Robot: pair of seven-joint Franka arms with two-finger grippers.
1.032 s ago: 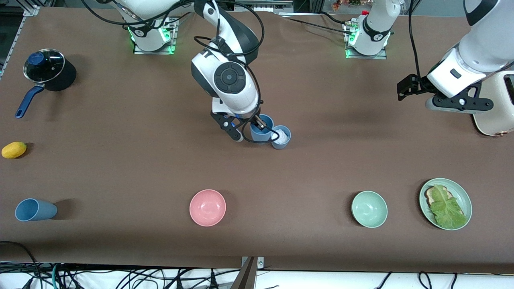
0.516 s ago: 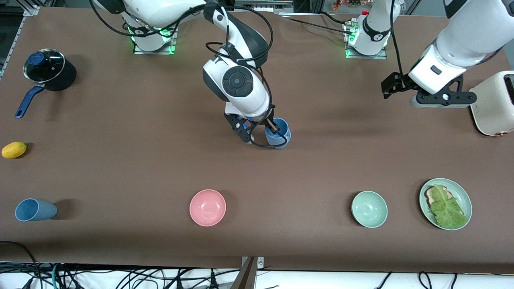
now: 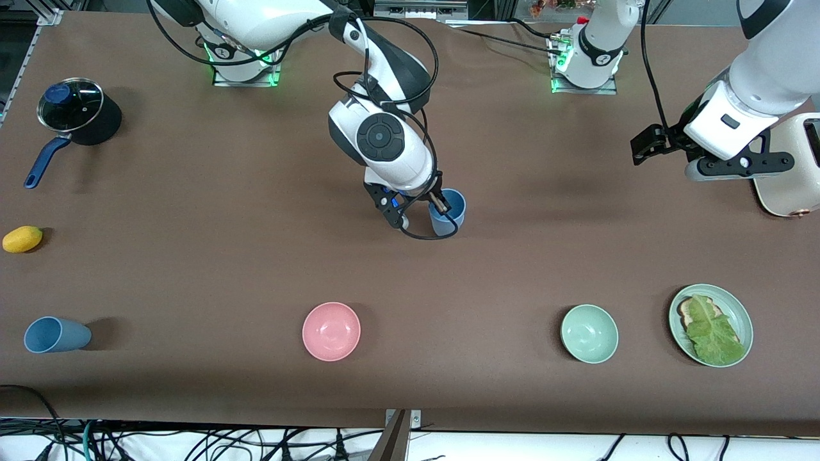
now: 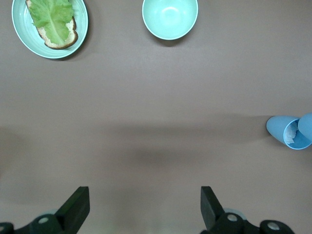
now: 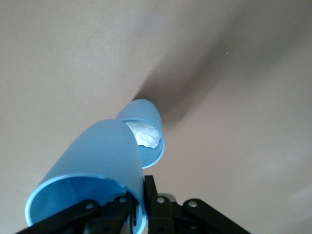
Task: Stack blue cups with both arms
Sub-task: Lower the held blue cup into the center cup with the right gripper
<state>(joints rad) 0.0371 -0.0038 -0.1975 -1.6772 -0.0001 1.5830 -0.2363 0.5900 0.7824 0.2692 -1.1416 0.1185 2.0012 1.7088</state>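
I had one blue cup pinched by its rim in the right gripper, one finger inside the wall and one outside, held in the air directly over a second blue cup that stood on the table with crumpled white paper in it; in the right wrist view the held cup's base hung just above that paper, the two cups not yet nested; in the front view the held cup hid the standing one almost wholly. A third blue cup lay on its side well away from that gripper, toward the right arm's end of the table and close to the front camera. The left gripper hovered over bare table beside the cream toaster, its fingers spread wide and holding nothing; that arm waited. From that waiting gripper the mint-green bowl and the green plate with bread and lettuce sat nearer the front camera; the pink bowl lay nearer the front camera than the right gripper; the lidded pot and the yellow fruit sat at the right arm's end.
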